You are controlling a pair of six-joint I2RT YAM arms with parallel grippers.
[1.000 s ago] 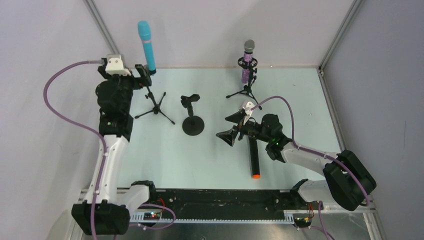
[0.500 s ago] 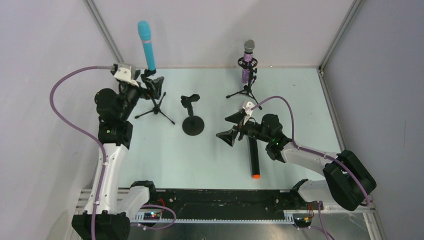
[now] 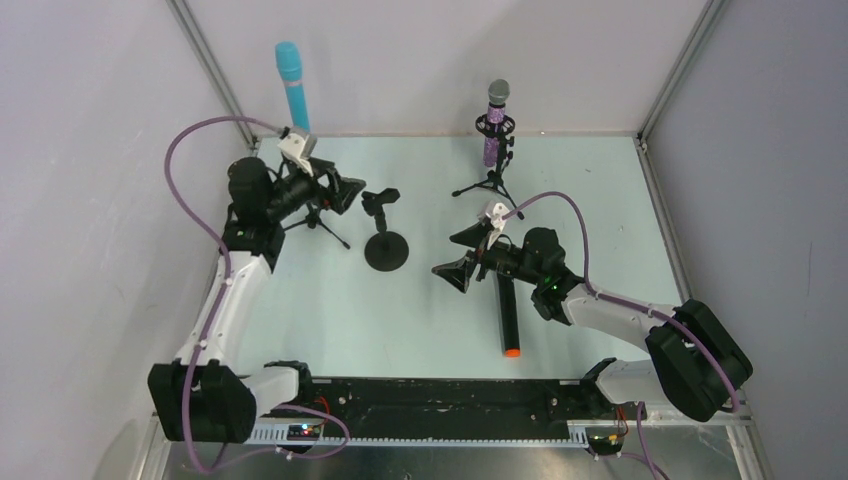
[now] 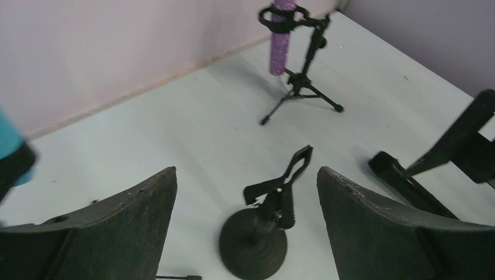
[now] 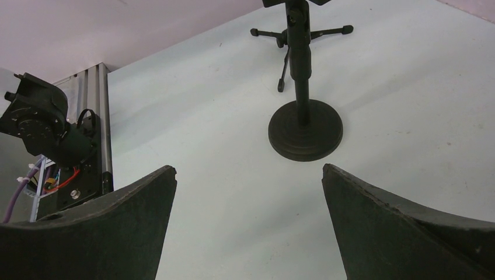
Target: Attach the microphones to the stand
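Tabletop (image 3: 330,310), pale green and walled on three sides, carries everything. On it the left arm (image 3: 235,290) reaches up along the left side and bends inward, while the right arm (image 3: 620,315) stretches low from the near right corner toward the middle. The left gripper (image 3: 345,192) hangs released, its jaws spread wide with nothing between them, aimed at the middle of the table; in the left wrist view its fingers (image 4: 117,221) frame the round-base stand (image 4: 254,248) farther off, apart from it. The right gripper (image 3: 455,253) is likewise released and empty, jaws wide, facing that same stand from the right, and the right wrist view shows only bare table between its fingers (image 5: 397,221). A tripod stand (image 3: 335,236) at the back left, partly hidden by the left wrist, holds the light-blue microphone (image 3: 293,85) nearly upright. Another tripod stand (image 3: 492,185) at the back centre-right holds the purple microphone (image 3: 494,125) upright, silver head on top. The black microphone (image 3: 508,315) lies flat on the table, its far end under the right wrist and its orange end (image 3: 512,351) toward the near edge. The round-base stand's clip (image 4: 280,181) holds nothing.
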